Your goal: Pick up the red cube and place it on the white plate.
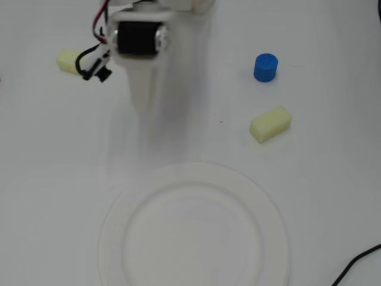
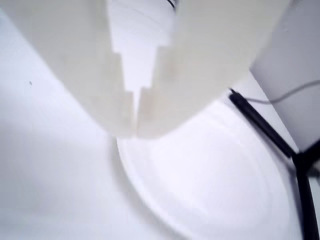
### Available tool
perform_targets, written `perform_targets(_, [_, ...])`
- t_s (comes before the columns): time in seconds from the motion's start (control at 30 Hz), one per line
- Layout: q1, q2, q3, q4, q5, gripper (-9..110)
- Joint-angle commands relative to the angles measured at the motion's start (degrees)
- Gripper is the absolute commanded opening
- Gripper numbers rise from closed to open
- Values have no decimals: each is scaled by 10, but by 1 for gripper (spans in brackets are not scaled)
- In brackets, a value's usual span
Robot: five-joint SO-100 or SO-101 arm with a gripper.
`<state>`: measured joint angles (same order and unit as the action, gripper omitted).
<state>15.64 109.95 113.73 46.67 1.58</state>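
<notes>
The red cube shows in neither view. The white plate (image 1: 119, 202) lies at the bottom middle of the overhead view, empty; it also fills the lower right of the wrist view (image 2: 210, 190). My white gripper (image 1: 141, 108) hangs at the top left of the overhead view, its tip pointing toward the plate but short of its far rim. In the wrist view the gripper (image 2: 135, 131) has its jaws together with only a thin slit between them, and nothing is held.
A blue cylinder (image 1: 265, 67) and a pale yellow block (image 1: 271, 124) lie right of the arm. Another pale yellow block (image 1: 67, 61) lies left of it, beside the arm's wires. A black cable (image 1: 357, 265) enters at the bottom right; a black stand (image 2: 265, 127) shows beyond the plate.
</notes>
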Motion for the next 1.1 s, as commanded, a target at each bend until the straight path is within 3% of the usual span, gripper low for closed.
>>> perform_targets(0.0, [110,-141,-188,68,-1,0])
perform_targets(0.2, [276,-377,-496,200,-49,2])
perform_targets(0.33, [332,-499,-693,312,-78,22])
perform_targets(0.5, [374,-752,-1197,548,-155,33])
perform_targets(0.73, [458,-684,-1048,546,-305,37])
perform_targets(0.93, [488,-556,-799,544,-351,37])
perform_targets(1.07, [488,-562,-788,543,-351,36])
